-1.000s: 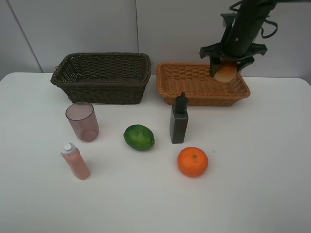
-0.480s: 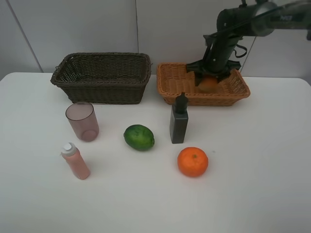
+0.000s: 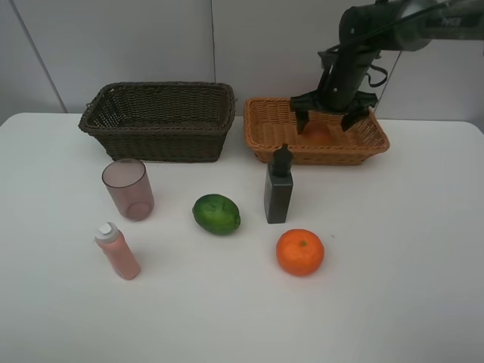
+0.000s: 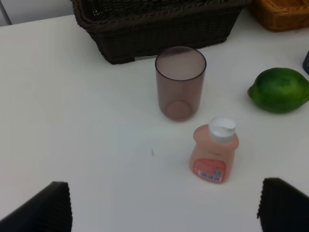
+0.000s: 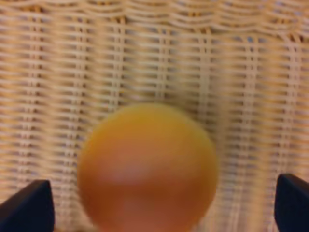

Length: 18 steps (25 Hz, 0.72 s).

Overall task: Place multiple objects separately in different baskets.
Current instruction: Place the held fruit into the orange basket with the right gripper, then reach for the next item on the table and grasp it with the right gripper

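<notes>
The red-yellow peach (image 3: 318, 134) (image 5: 147, 166) lies inside the light tan basket (image 3: 261, 140) (image 5: 145, 58). My right gripper (image 3: 327, 121) (image 5: 159, 208) hovers just over it, open, with a finger on each side and no contact. On the table stand the mauve cup (image 3: 128, 189) (image 4: 180, 82), the pink bottle (image 3: 117, 251) (image 4: 215, 152) and the dark grey bottle (image 3: 278, 189), with the lime (image 3: 216, 213) (image 4: 280, 89) and the orange (image 3: 299, 252) lying beside them. The dark brown basket (image 3: 159, 144) (image 4: 159, 29) looks empty. My left gripper (image 4: 164, 208) is open, back from the pink bottle.
The white table (image 3: 393, 287) runs to a pale wall behind the baskets. The grey bottle stands right in front of the tan basket's near wall. The left arm is outside the high view.
The right gripper came down into the tan basket with the peach, then opened; the peach now rests on the basket floor.
</notes>
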Each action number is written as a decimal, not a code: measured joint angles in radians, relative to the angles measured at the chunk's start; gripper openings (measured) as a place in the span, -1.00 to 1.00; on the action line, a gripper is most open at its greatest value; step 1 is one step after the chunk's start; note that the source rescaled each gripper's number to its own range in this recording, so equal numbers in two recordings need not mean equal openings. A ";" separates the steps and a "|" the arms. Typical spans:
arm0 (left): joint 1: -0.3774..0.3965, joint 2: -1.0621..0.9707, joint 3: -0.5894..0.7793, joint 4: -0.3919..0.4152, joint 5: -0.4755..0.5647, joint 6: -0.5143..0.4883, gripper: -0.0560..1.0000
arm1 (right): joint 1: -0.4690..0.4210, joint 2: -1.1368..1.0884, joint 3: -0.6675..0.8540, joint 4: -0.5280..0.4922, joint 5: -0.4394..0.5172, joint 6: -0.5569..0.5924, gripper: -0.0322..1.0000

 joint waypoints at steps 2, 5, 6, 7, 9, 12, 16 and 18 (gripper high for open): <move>0.000 0.000 0.000 0.000 0.000 0.000 1.00 | 0.015 -0.042 0.000 0.017 0.041 0.009 1.00; 0.000 0.000 0.000 0.000 0.000 0.000 1.00 | 0.041 -0.109 0.000 0.027 0.101 0.013 1.00; 0.000 0.000 0.000 0.000 0.000 0.000 1.00 | 0.052 -0.131 0.001 0.027 0.123 0.013 1.00; 0.000 0.000 0.000 0.000 0.000 0.000 1.00 | 0.064 -0.149 0.007 0.027 0.137 0.013 1.00; 0.000 0.000 0.000 0.000 0.000 0.000 1.00 | 0.089 -0.192 0.047 0.044 0.174 0.014 1.00; 0.000 0.000 0.000 0.000 0.000 0.000 1.00 | 0.130 -0.253 0.144 0.080 0.197 0.014 1.00; 0.000 0.000 0.000 0.000 0.000 0.000 1.00 | 0.178 -0.334 0.262 0.096 0.195 0.036 1.00; 0.000 0.000 0.000 0.000 0.000 0.000 1.00 | 0.210 -0.361 0.288 0.094 0.194 0.049 1.00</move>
